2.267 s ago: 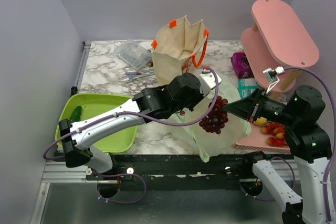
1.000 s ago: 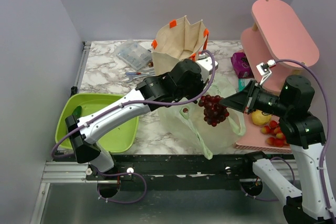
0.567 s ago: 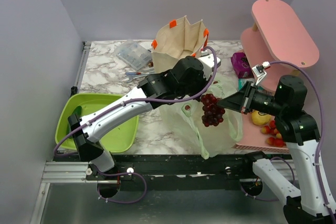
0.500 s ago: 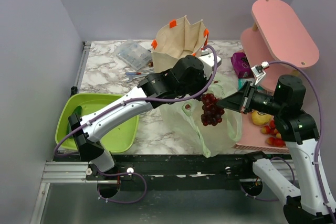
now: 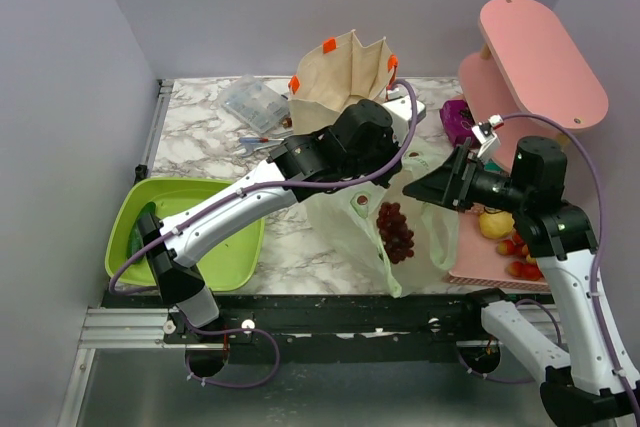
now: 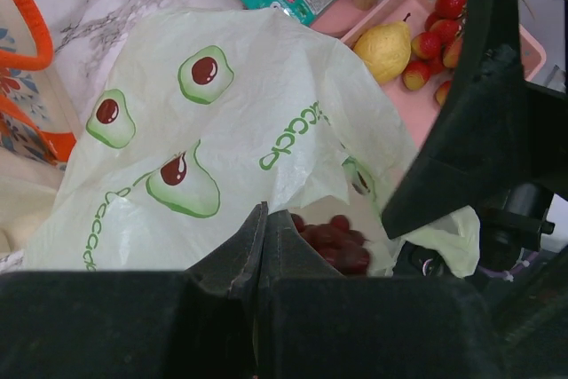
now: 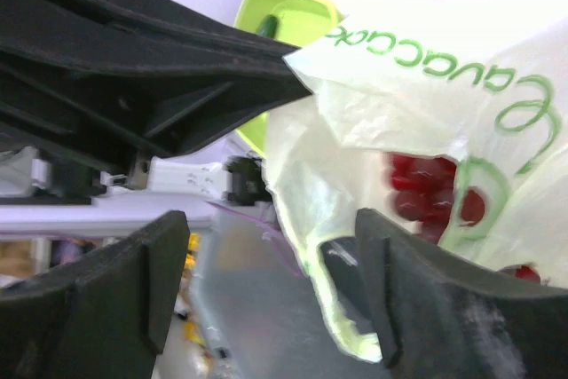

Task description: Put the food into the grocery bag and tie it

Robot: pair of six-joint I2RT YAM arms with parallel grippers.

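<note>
nearest my side of the table, the grocery bag [image 5: 345,219] stands open-mouthed beside the green plate [image 5: 200,209]. the grapes [image 5: 395,230] sit inside it, low against the film; in the right wrist view they show red through the printed plastic.

the left gripper [image 6: 259,228] has its fingers pressed together on the bag's upper rim. i judge this grip is there to hold the mouth up and open, so that food falls into the pocket and not onto the marble.

the right gripper [image 7: 271,228] stands with its fingers apart and nothing between them, just above and beside the bag mouth. the grapes lie below it and clear of it, so i read this item as delivered.

further right, the pear [image 5: 492,223] and the strawberries [image 5: 520,255] lie on the pink tray [image 5: 480,275], outside the bag. i cannot find the sweet potato in any view.

at the far side stands the beige tote [image 5: 335,87], which plays no part here.

judgement: loading is partly done, and tying is not yet begun. the next pick calls for the right arm to swing to the tray while the left holds the rim. the film is thin, so a pull could tear it or slip it from the fingers.
</note>
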